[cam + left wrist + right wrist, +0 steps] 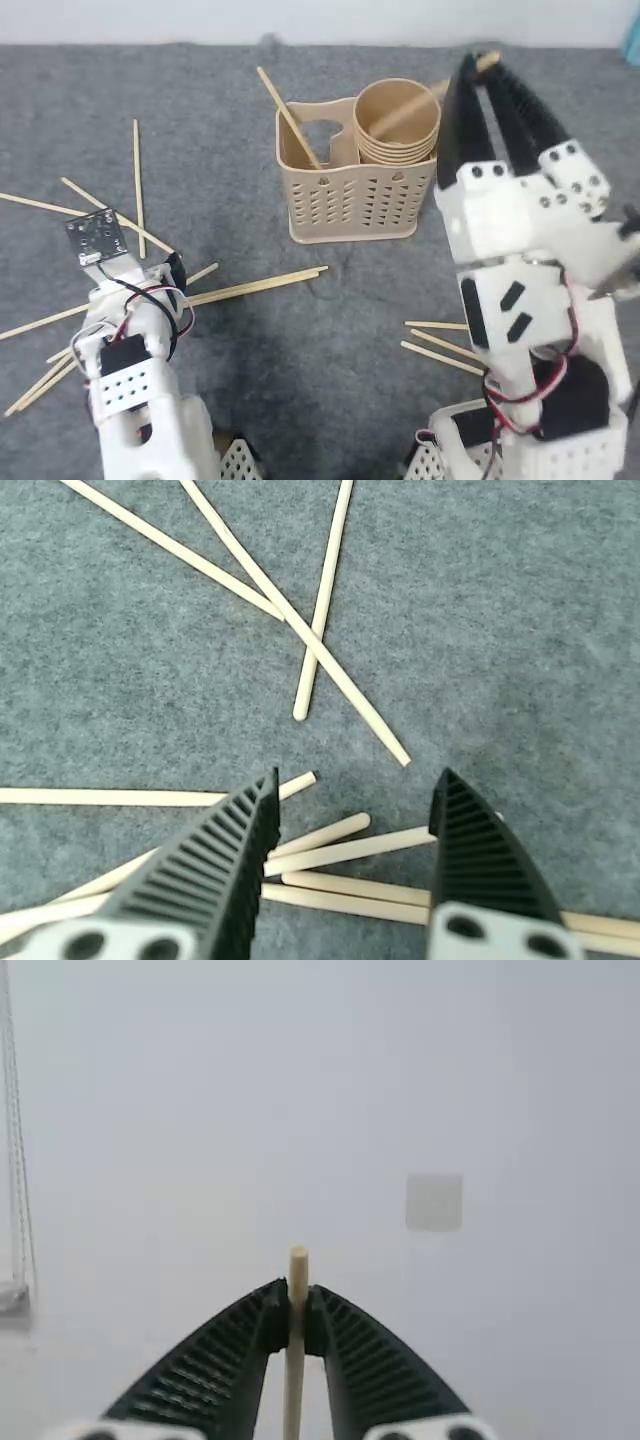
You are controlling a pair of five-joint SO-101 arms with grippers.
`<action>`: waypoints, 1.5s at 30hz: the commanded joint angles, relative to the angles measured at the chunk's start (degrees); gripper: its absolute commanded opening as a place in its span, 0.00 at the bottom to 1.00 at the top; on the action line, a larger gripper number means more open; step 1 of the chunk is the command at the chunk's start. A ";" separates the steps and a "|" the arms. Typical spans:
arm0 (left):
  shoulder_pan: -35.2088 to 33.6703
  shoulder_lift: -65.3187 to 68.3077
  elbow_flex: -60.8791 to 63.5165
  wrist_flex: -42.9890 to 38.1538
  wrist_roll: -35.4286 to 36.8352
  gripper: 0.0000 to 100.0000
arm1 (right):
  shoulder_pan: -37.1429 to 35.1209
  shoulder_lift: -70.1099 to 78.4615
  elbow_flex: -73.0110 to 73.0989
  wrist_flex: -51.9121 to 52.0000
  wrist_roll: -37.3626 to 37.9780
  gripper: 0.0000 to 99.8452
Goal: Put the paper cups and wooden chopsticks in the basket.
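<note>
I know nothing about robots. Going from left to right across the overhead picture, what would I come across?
Left arm → basket with cups stacked in it → right pincer, shut on a chopstick.

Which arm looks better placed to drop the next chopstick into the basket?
Right. The right gripper is shut on a chopstick by the basket; the left gripper hangs open over loose chopsticks, farther off, holding nothing.
</note>
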 commanded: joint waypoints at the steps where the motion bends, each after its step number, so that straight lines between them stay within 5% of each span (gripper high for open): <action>1: 0.53 -1.14 -0.13 -1.58 -0.53 0.23 | -0.92 8.84 -9.05 -2.86 -0.44 0.01; 13: 0.53 -1.14 -0.13 -1.58 -0.53 0.23 | -2.95 30.90 -20.13 0.13 -0.79 0.01; 32: 0.53 -1.14 -0.13 -1.58 -0.53 0.23 | -11.12 31.87 10.73 -5.32 -0.44 0.01; 40: 0.53 -1.14 -0.13 -1.58 -0.53 0.23 | -14.73 31.16 11.78 -3.82 -0.35 0.16; 45: 0.53 -1.14 -0.13 -1.58 -0.53 0.23 | -13.41 28.00 5.36 2.77 -0.35 0.14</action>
